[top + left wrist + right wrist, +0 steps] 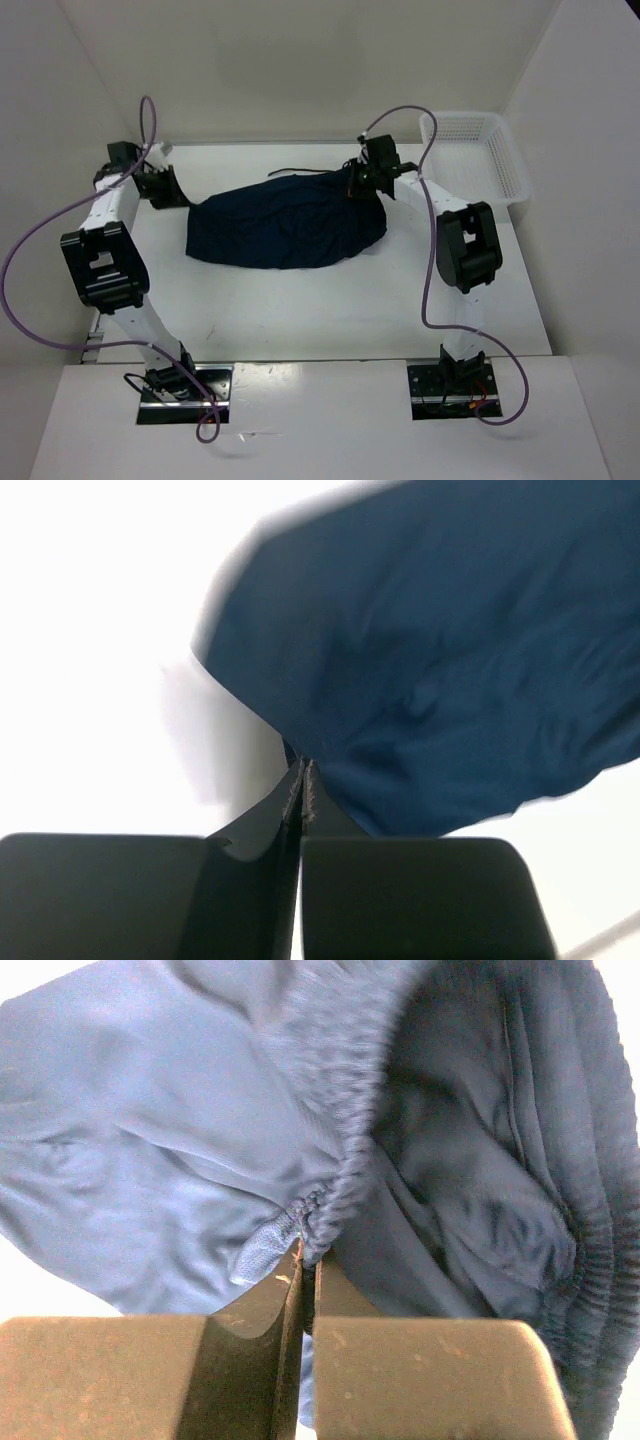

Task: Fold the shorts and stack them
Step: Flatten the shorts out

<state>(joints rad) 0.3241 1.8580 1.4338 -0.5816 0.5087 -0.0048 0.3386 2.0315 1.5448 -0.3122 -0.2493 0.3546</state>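
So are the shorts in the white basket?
No, the shorts are held up over the table between both grippers, apart from the basket.

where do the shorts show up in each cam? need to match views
Top external: the shorts lie centre frame, between the left gripper and the right gripper.
Left wrist: upper right, one corner running down into the shut left gripper.
Right wrist: they fill nearly the whole frame, the gathered waistband pinched in the right gripper.
Shared landmark: the white table, visible around the cloth in all three.
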